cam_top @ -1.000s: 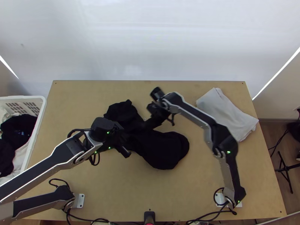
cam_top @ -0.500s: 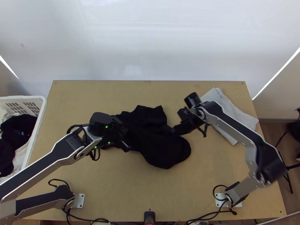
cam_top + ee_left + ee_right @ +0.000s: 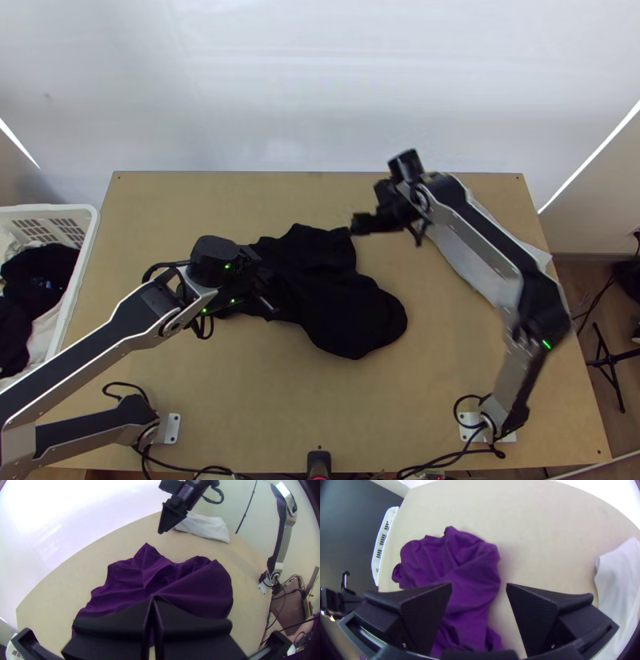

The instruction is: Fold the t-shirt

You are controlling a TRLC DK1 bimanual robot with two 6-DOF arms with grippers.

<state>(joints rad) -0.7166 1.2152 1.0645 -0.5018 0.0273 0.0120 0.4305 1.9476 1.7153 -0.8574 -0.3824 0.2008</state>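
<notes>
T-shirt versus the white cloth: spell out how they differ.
The t-shirt is dark; the white cloth is pale. The t-shirt lies rumpled, with a lumpy, curving outline, while the white cloth lies neater, with straighter edges. The t-shirt is around the middle of the table; the white cloth is near its right edge in the top view. Both rest on the table.

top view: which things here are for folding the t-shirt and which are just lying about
For the job:
- dark t-shirt, rumpled on the table
- left gripper, over the shirt
- right gripper, open

Just lying about:
- pale cloth, on the table's right side
- white basket, at the left
- dark and light clothes in it
</notes>
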